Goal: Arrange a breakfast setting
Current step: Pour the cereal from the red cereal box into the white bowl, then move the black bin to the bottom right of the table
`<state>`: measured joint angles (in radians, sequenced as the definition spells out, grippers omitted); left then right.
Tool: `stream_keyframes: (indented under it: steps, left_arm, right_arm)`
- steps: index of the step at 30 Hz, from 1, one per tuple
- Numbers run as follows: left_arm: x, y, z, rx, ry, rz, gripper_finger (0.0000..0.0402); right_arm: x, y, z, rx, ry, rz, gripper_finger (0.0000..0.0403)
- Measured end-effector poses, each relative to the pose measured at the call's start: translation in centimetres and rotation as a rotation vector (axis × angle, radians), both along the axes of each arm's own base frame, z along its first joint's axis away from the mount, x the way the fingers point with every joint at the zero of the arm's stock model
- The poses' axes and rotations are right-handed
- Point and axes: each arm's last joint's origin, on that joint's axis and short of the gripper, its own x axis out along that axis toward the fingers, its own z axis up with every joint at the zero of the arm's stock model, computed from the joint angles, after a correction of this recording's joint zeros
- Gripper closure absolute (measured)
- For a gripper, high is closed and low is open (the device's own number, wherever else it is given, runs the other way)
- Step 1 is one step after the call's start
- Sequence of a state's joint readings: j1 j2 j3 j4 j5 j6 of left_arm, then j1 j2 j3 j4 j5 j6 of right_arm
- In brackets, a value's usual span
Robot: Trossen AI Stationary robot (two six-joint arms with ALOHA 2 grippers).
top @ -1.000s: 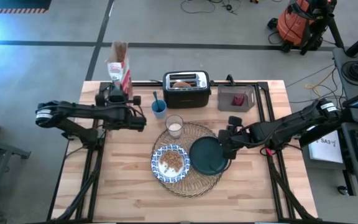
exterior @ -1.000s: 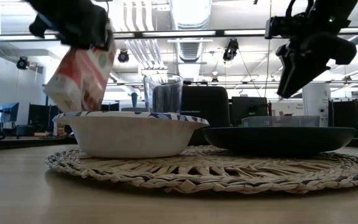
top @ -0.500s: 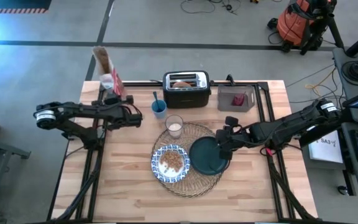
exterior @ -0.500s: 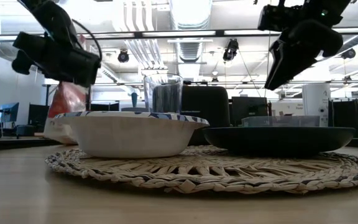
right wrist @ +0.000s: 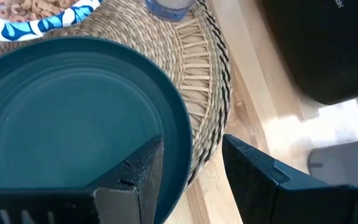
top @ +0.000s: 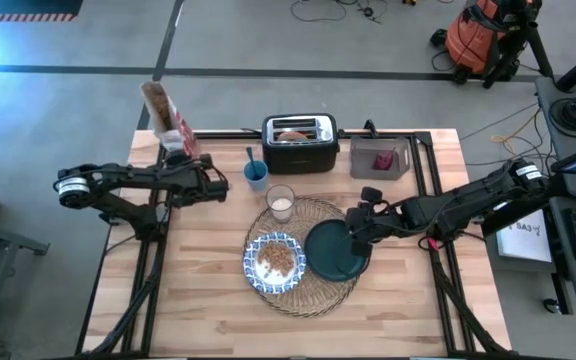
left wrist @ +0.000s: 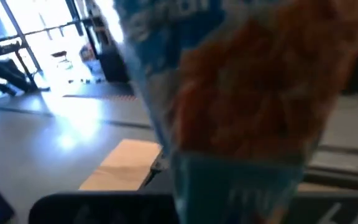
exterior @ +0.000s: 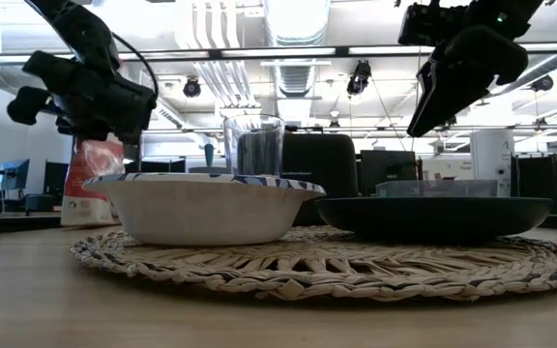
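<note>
A round straw placemat lies mid-table. On it stand a blue-and-white bowl of cereal, a dark teal plate and a glass of milk. My left gripper is at the far left corner, shut on a red-and-white cereal bag that stands on the table. My right gripper is open and empty. It hangs well above the plate's right rim. My left gripper holds the cereal bag, which fills its wrist view and hides the fingers, so the place of contact does not show. The bag stands about upright with its bottom on the table and its open top up.
A black-and-silver toaster with bread in it stands at the far edge. A small blue cup stands left of it. A grey box holding a dark-red item stands right of it. The near half of the table is bare wood.
My left gripper has swung the cereal bag from a tipped pose to upright. It has lowered the bag toward the table's far left corner until its bottom rests on the table. My right gripper has shifted slightly toward the table's left, above the plate.
</note>
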<state>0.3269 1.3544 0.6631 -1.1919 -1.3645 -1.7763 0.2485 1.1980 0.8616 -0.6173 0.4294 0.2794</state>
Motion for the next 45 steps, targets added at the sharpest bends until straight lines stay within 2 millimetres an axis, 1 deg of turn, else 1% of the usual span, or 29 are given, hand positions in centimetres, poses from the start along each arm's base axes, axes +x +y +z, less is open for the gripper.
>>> stream_keyframes:
  steps: [5,11,14,17,21,24,28,29,32,35,39,45]
  left_arm:
    - [0.5,0.1,0.6,-0.13,0.089,-0.012,0.0395]
    - [1.1,0.2,1.1,-0.292,0.195,-0.049,0.0354]
    - [1.1,0.1,1.0,-0.342,0.201,-0.052,0.0328]
    - [1.0,0.0,0.7,-0.427,0.2,-0.05,0.0304]
    - [0.9,-0.4,0.3,-0.606,0.17,-0.052,0.0278]
    - [1.1,-0.7,0.2,-0.76,0.153,-0.078,0.0265]
    - [1.6,-1.3,0.4,-0.896,0.155,-0.142,0.0261]
    - [1.8,-1.6,0.3,-0.967,0.126,-0.154,0.0261]
    - [2.3,-2.0,0.6,-1.038,0.1,-0.2,0.0261]
    - [2.3,-2.2,0.6,-1.063,0.136,-0.23,0.0261]
    - [2.3,-2.3,0.4,-1.072,0.123,-0.227,0.0261]
    - [2.6,-3.3,0.2,-1.139,0.154,-0.312,0.0261]
  right_arm:
    - [0.0,0.0,0.0,0.001,-0.003,-0.001,0.0248]
    - [0.0,0.0,0.0,0.001,-0.003,-0.001,0.0248]
    - [0.0,0.0,0.0,0.001,-0.003,-0.001,0.0248]
    - [0.0,0.0,0.0,0.001,-0.003,-0.001,0.0248]
    - [0.0,0.0,0.0,0.002,-0.003,-0.001,0.0248]
    - [0.0,0.0,0.0,0.002,-0.003,-0.001,0.0248]
    - [0.0,0.0,0.0,0.002,-0.003,-0.001,0.0248]
    - [0.0,0.0,0.0,0.002,-0.004,-0.001,0.0248]
    - [0.0,0.0,0.0,0.003,-0.004,-0.001,0.0248]
    - [0.0,0.0,0.0,0.004,-0.005,-0.001,0.0248]
    - [0.0,0.0,0.0,0.004,-0.005,-0.001,0.0248]
    - [0.0,0.0,0.0,0.003,-0.005,-0.001,0.0248]
